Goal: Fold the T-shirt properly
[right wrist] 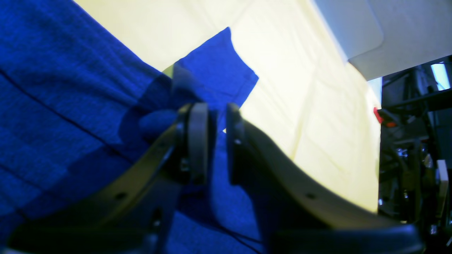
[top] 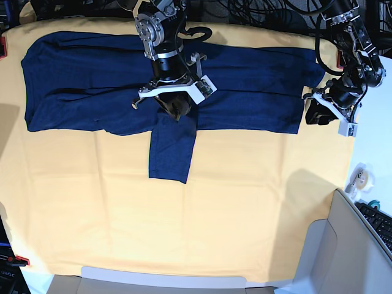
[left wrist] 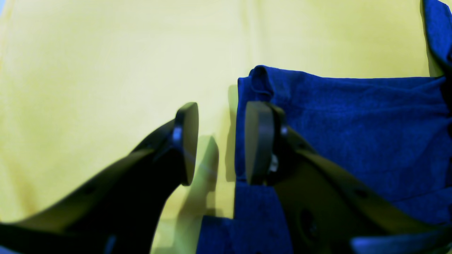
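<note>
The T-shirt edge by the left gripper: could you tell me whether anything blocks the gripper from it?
Nothing visible does: the left gripper is open, straddling the T-shirt edge on the yellow cloth.

T-shirt [top: 92, 79] edge — behind right tool [right wrist: 212, 141]

We find the base view evenly lit and sharp, with soft shadows on the yellow cloth [top: 202, 208]. Both wrist views are oversaturated: the shirt [left wrist: 353, 134] reads vivid blue. The left gripper [left wrist: 220, 143] and right gripper [right wrist: 213, 143] are dark and blurred by closeness. The cloth glares near white in the right wrist view, whose edges bend.
</note>
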You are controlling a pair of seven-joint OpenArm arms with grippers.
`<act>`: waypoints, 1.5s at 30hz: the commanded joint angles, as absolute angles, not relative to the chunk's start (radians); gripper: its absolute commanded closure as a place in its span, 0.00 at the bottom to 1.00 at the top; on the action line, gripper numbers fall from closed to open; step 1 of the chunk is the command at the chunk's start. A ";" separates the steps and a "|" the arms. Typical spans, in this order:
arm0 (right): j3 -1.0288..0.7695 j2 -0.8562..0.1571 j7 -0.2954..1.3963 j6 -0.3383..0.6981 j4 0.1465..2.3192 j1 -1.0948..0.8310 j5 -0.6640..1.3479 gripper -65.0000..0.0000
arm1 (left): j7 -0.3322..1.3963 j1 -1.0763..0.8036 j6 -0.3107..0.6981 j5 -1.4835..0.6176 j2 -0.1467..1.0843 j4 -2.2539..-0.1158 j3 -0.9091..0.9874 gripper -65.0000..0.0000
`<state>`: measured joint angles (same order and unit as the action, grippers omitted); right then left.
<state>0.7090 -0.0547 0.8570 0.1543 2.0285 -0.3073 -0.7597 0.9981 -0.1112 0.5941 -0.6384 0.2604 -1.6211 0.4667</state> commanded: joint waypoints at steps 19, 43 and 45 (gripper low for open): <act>0.585 0.157 0.837 0.243 2.005 -0.176 -0.728 0.63 | 0.987 -0.107 0.596 -0.650 0.242 -1.638 0.469 0.67; -0.409 0.133 1.046 0.228 1.595 0.232 0.358 0.63 | 0.987 -0.107 0.596 -0.648 0.242 -1.638 0.467 0.66; -0.410 0.130 1.044 0.228 1.537 0.251 0.381 0.63 | 0.987 -0.105 0.596 -0.648 0.242 -1.636 0.467 0.66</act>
<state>-0.4126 0.1364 1.0595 0.2222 1.5166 0.2310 0.3653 1.0058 -0.1165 0.5941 -0.6350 0.2276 -1.6203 0.4648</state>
